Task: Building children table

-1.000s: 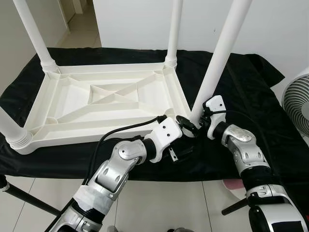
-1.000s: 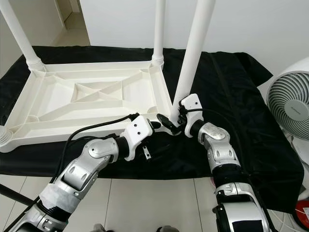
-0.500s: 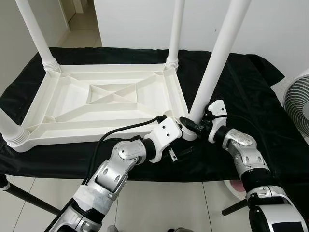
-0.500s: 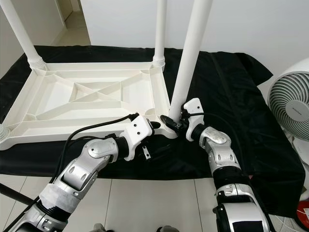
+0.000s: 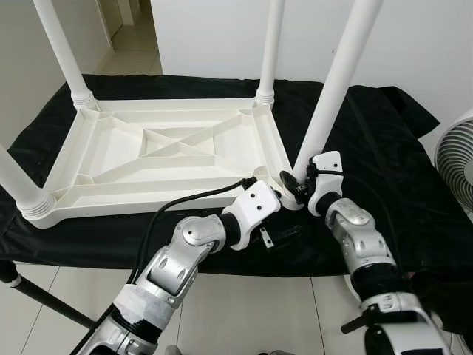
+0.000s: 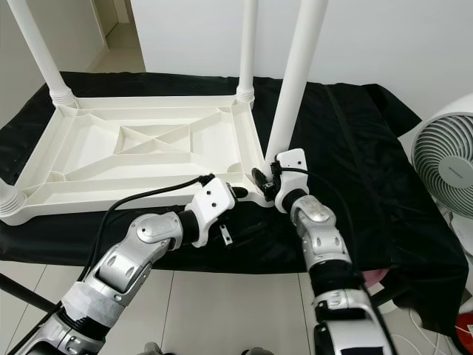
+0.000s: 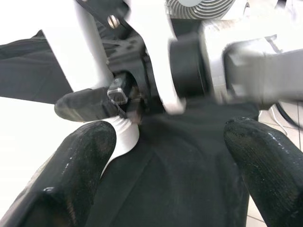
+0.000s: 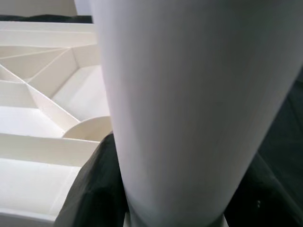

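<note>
A white plastic children's table (image 5: pixel 148 201) lies upside down on a black cloth (image 5: pixel 384 140). Three white legs stand in its corners: far left (image 5: pixel 63 48), far right (image 5: pixel 272 44) and near left (image 5: pixel 15 181). A fourth leg (image 5: pixel 332 89) leans over the near right corner. My right gripper (image 5: pixel 297 186) is shut around its lower end; in the right wrist view the leg (image 8: pixel 189 104) sits between the black fingers (image 8: pixel 99 194). My left gripper (image 7: pixel 165 161) is open just in front of the same corner, level with the leg's ribbed foot (image 7: pixel 124 135).
A white fan (image 6: pixel 443 155) stands on the floor to the right. A black pole (image 5: pixel 29 285) crosses the tiles at lower left. The cloth's front edge hangs just below my arms. A white wall rises behind the table.
My right forearm has swung inward toward the table corner, still holding the leg's base. The left arm has barely moved. The head view has shifted slightly.
</note>
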Controlling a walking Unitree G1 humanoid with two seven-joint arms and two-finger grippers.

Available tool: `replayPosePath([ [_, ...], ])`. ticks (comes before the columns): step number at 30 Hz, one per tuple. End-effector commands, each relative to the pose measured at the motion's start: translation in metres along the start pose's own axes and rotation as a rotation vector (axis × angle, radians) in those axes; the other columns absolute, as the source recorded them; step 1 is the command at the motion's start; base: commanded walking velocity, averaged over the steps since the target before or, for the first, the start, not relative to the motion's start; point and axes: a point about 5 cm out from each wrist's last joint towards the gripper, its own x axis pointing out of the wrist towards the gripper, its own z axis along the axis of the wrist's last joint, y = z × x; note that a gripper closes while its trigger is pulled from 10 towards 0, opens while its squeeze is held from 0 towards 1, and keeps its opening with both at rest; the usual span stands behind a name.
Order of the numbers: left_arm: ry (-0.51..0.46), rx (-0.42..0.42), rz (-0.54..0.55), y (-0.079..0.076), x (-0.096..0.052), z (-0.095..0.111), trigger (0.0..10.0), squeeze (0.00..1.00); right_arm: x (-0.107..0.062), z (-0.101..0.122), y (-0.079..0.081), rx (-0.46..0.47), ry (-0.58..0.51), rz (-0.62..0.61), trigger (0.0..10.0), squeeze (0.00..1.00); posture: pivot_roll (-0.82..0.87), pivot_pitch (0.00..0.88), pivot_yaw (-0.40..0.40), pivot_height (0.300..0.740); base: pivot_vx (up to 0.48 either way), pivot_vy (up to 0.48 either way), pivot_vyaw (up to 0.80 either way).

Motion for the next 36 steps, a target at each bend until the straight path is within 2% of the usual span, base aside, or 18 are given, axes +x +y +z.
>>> replayPosePath([
  [1, 0.006, -0.005, -0.007, -0.004, 0.002, -0.003, 10.0, 0.00, -0.010, -0.025, -0.006, 0.010, 0.107, -0.136, 10.0, 0.00, -0.14, 0.038, -0.003, 0.740, 0.000, 0.000, 0.00],
  [2, 0.005, -0.006, -0.008, -0.004, 0.003, -0.002, 10.0, 0.00, -0.018, -0.029, 0.002, 0.027, 0.109, -0.222, 10.0, 0.00, -0.14, 0.038, -0.003, 0.740, 0.000, 0.000, 0.00],
  [4, 0.005, -0.006, -0.008, -0.004, 0.003, -0.002, 10.0, 0.00, -0.018, -0.029, 0.002, 0.027, 0.109, -0.222, 10.0, 0.00, -0.14, 0.038, -0.003, 0.740, 0.000, 0.000, 0.00],
  [5, 0.004, -0.006, -0.008, -0.004, 0.003, -0.002, 10.0, 0.00, -0.024, -0.029, 0.009, 0.020, 0.101, -0.286, 10.0, 0.00, -0.14, 0.037, -0.007, 0.740, 0.000, 0.000, 0.00],
  [9, 0.004, -0.007, -0.009, -0.004, 0.003, -0.003, 10.0, 0.00, -0.030, -0.028, 0.021, 0.026, 0.099, -0.310, 10.0, 0.00, -0.14, 0.037, -0.007, 0.740, 0.000, 0.000, 0.00],
  [15, 0.006, -0.005, -0.014, -0.005, 0.003, -0.004, 10.0, 0.00, -0.031, -0.025, 0.015, 0.020, 0.095, -0.342, 10.0, 0.00, -0.15, 0.030, -0.007, 0.740, 0.000, 0.000, 0.00],
  [16, 0.006, -0.004, -0.012, -0.004, 0.002, -0.003, 10.0, 0.00, -0.031, -0.023, 0.015, 0.012, 0.087, -0.340, 10.0, 0.84, -0.15, 0.030, -0.007, 0.740, 0.000, 0.000, 0.00],
  [18, 0.006, -0.003, -0.011, -0.003, 0.002, -0.003, 10.0, 0.00, -0.030, -0.023, 0.014, 0.007, 0.083, -0.340, 10.0, 0.84, -0.15, 0.030, -0.007, 0.740, 0.000, 0.000, 0.00],
  [19, 0.006, -0.003, -0.010, -0.003, 0.002, -0.003, 10.0, 0.00, -0.030, -0.022, 0.014, 0.013, 0.078, -0.336, 10.0, 1.00, -0.15, 0.030, -0.007, 0.740, 0.000, 0.000, 0.00],
  [23, 0.004, -0.002, -0.005, -0.003, 0.002, -0.002, 10.0, 0.00, -0.030, -0.021, 0.012, 0.025, 0.060, -0.289, 10.0, 1.00, -0.15, 0.030, -0.007, 0.740, 0.000, 0.000, 0.00],
  [25, 0.005, -0.001, -0.002, -0.002, 0.002, -0.002, 10.0, 0.00, -0.029, -0.019, 0.012, 0.021, 0.048, -0.221, 10.0, 1.00, -0.15, 0.030, -0.007, 0.740, 0.000, 0.000, 0.00],
  [28, 0.010, 0.000, 0.002, -0.002, 0.001, -0.004, 10.0, 0.00, -0.029, -0.015, 0.009, -0.006, 0.020, -0.168, 10.0, 1.00, -0.14, 0.025, -0.012, 0.740, 0.000, 0.000, 0.00],
  [29, 0.010, -0.001, 0.002, -0.002, 0.001, -0.004, 10.0, 0.00, -0.028, -0.014, 0.006, -0.017, 0.017, -0.126, 10.0, 0.63, -0.14, 0.025, -0.012, 0.740, 0.000, 0.000, 0.00],
  [31, 0.010, -0.001, 0.001, -0.002, 0.001, -0.004, 10.0, 0.00, -0.027, -0.014, 0.005, -0.024, 0.017, -0.098, 10.0, 0.63, -0.14, 0.025, -0.012, 0.740, 0.000, 0.000, 0.00],
  [32, 0.010, 0.000, 0.002, -0.001, 0.001, -0.004, 10.0, 0.00, -0.025, -0.011, -0.001, -0.055, 0.009, -0.020, 10.0, 0.00, -0.13, 0.026, -0.010, 0.740, 0.000, 0.000, 0.00],
  [36, 0.009, 0.000, 0.003, -0.001, 0.001, -0.003, 10.0, 0.00, -0.023, -0.006, -0.007, -0.073, -0.006, 0.040, 10.0, 0.00, -0.13, 0.026, -0.010, 0.740, 0.000, 0.000, 0.00],
])
